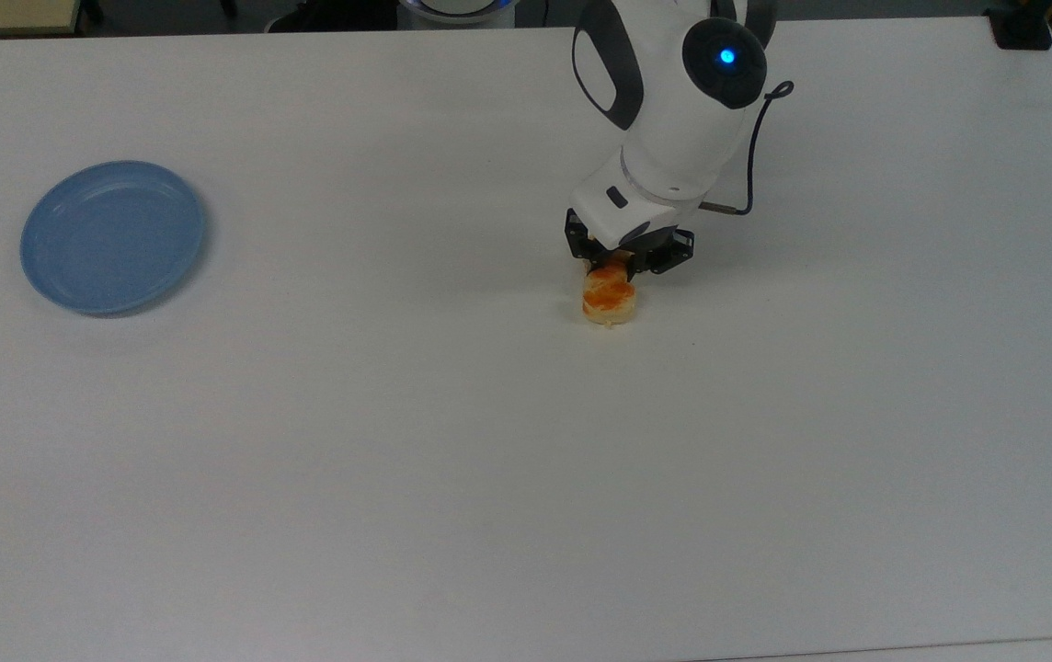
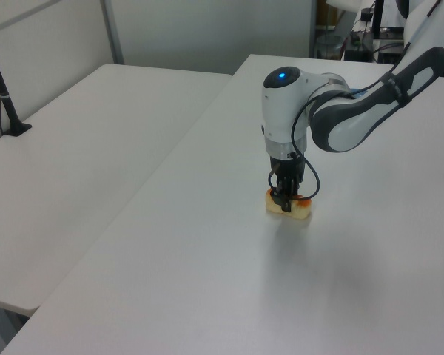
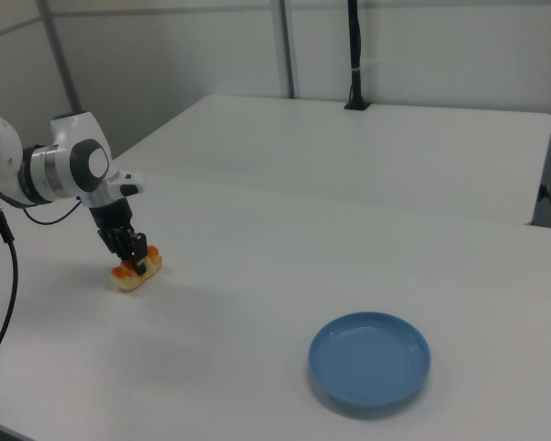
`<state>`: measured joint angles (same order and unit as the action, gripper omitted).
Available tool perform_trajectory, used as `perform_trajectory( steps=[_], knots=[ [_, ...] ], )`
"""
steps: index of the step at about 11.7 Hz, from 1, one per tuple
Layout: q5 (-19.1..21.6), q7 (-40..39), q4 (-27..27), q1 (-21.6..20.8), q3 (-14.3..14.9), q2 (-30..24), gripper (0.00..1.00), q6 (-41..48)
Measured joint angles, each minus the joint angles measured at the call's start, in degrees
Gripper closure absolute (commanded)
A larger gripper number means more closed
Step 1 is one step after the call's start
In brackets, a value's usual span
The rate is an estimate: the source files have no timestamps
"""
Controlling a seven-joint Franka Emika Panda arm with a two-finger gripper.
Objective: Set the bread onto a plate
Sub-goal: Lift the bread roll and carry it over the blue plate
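So the white Franka arm (image 1: 673, 101) comes in from the far edge of the big white table (image 1: 489, 478) in the top view, with its last link pointing almost straight down, tilted a little. A blue light glows on its wrist joint. The black two-finger gripper (image 1: 623, 262) is right down at table level with its fingers clamped on the bread (image 1: 609, 299), a small oblong pale-yellow bar with orange-red glazed patches on top. The grip is around the middle of the bar, one end sticks out free toward the top view's bottom. In the left view the gripper (image 2: 285, 201) stands vertical over the bread (image 2: 290, 209), which looks to be resting on the table.

The round light-blue glossy shallow plate (image 1: 112, 236) sits well apart, way over on the top view's left, with nothing on it. In the right view the plate (image 3: 370, 358) is in front and the bread (image 3: 136, 269) is off on the right view's left, under the gripper (image 3: 130, 246).
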<state>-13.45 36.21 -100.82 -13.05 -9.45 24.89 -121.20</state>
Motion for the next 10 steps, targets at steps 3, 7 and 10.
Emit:
perform_trajectory(
  steps=[3, 7, 10],
  knots=[
    [-0.7, -7.4, 0.6, 5.2, -0.1, -3.0, 0.62, 3.2],
    [-0.7, -21.1, 0.9, 14.9, -0.1, -9.1, 0.62, 5.1],
    [-0.6, -31.6, 0.9, 22.8, 0.1, -10.6, 0.62, 5.6]
  ],
)
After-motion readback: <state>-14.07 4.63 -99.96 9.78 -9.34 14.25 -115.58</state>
